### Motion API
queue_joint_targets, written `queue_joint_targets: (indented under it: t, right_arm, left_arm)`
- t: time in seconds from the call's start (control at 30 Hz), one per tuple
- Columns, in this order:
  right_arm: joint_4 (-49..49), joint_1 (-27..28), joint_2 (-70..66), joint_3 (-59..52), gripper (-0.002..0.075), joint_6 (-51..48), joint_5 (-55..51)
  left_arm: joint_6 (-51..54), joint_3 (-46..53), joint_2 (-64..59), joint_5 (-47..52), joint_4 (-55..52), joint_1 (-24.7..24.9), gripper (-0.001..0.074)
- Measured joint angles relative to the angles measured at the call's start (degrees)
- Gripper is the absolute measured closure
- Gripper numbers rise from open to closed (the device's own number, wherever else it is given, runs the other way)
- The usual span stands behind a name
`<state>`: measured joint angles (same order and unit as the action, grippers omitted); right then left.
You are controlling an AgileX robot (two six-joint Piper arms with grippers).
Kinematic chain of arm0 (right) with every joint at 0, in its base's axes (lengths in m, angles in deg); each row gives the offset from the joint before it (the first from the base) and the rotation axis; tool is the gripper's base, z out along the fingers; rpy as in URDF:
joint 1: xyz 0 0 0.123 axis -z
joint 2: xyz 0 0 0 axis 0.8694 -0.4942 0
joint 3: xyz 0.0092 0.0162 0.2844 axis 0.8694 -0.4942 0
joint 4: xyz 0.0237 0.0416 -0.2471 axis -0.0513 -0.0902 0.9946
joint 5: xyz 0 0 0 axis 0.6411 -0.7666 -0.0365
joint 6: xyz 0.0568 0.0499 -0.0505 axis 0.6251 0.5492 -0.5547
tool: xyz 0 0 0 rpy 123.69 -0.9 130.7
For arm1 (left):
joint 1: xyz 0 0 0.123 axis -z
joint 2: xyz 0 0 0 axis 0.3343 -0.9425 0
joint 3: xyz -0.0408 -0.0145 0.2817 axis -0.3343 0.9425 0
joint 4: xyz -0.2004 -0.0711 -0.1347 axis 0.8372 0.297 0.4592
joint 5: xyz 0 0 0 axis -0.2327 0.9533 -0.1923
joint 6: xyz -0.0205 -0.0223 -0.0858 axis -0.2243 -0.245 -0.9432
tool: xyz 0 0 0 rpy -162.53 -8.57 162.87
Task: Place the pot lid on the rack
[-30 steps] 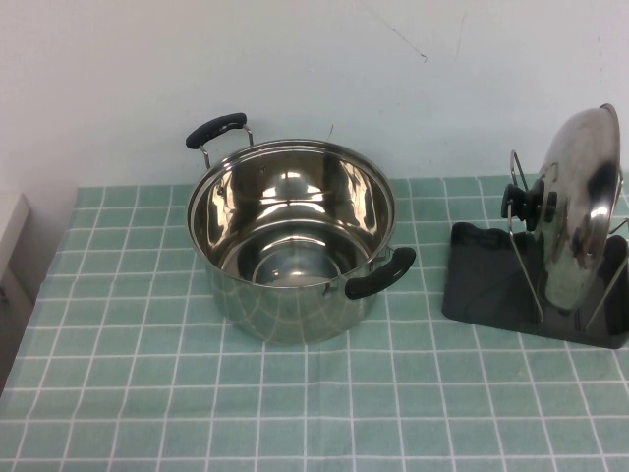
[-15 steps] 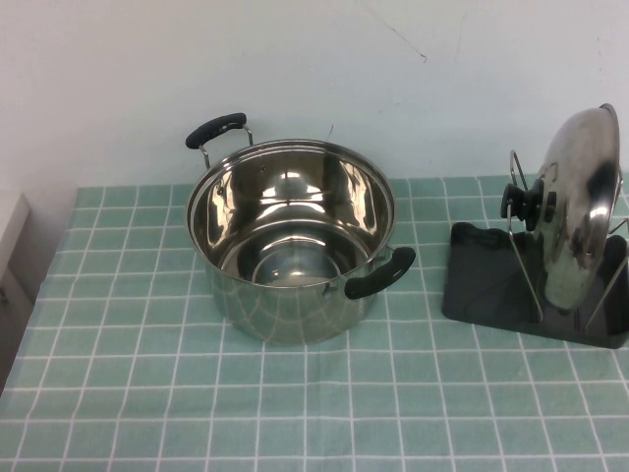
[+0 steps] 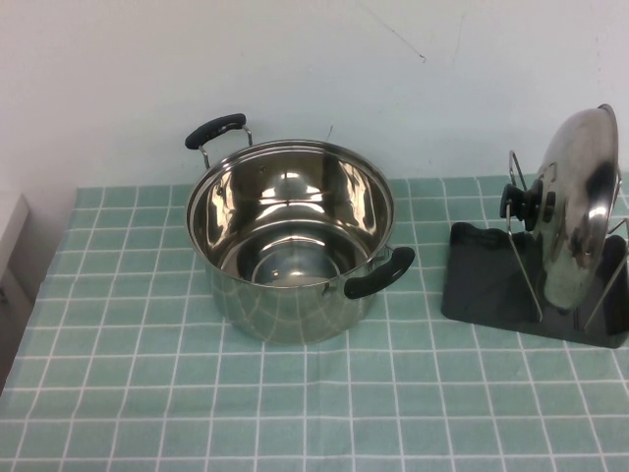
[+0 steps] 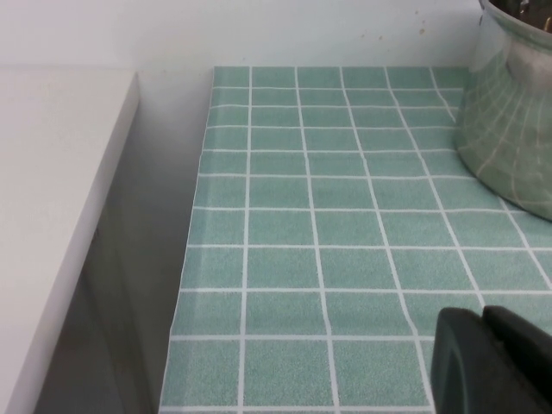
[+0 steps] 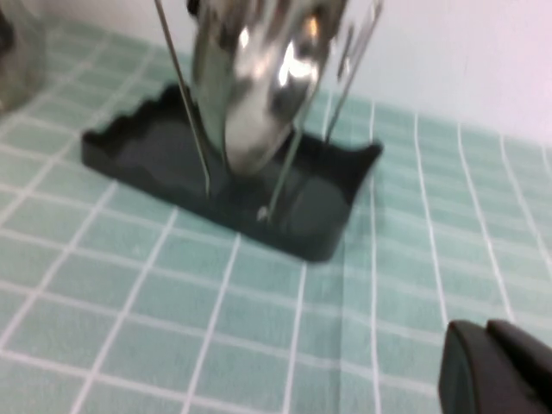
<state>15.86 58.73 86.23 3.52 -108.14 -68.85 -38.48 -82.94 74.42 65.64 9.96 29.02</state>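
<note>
- Green-and-white checked cloth covers the surface [image 3: 118, 413], with a plain white wall behind; neither arm shows in the high view.
- Nearest, the left end effector [image 4: 492, 362] is a dark shape at the lower right of the left wrist view, short of the pot; it touches and holds nothing. Whether its fingers are apart or together cannot be told.
- The right end effector [image 5: 496, 371] sits low on the near right, just this side of the rack, also empty and clear of everything. Its opening cannot be told either.
- At mid-depth stands the pot [image 3: 291, 241], open and empty, centre-left, one black handle pointing near-right and one far-left.
- On the right lies the rack [image 3: 482, 285], a dark tray with wire loops rising from it.
- The lid [image 3: 580, 206] stands on edge between those loops, leaning slightly, its knob [image 3: 521, 202] facing left towards the pot, its lower rim down on the tray.
- Judged from this, the placing looks done. What remains is to keep both arms back and low, so nothing brushes the wires or tips the lid out.
</note>
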Motion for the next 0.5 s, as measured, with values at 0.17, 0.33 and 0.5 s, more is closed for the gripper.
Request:
queue_joint_targets:
  t: [0.17,0.33,0.5]
  right_arm:
    - [0.87,2.11,0.47,-1.83,0.0727,4.06,-2.74]
    - [1.00,2.16,0.47,-1.83,0.0727,6.09,-2.94]
    - [1.00,2.68,0.47,-1.83,0.0727,6.62,-2.98]
  left_arm:
    - [0.00,0.00,0.00,0.00,0.00,0.00,0.0737]
    - [0.00,0.00,0.00,0.00,0.00,0.00,0.0737]
    - [0.00,0.00,0.00,0.00,0.00,0.00,0.0737]
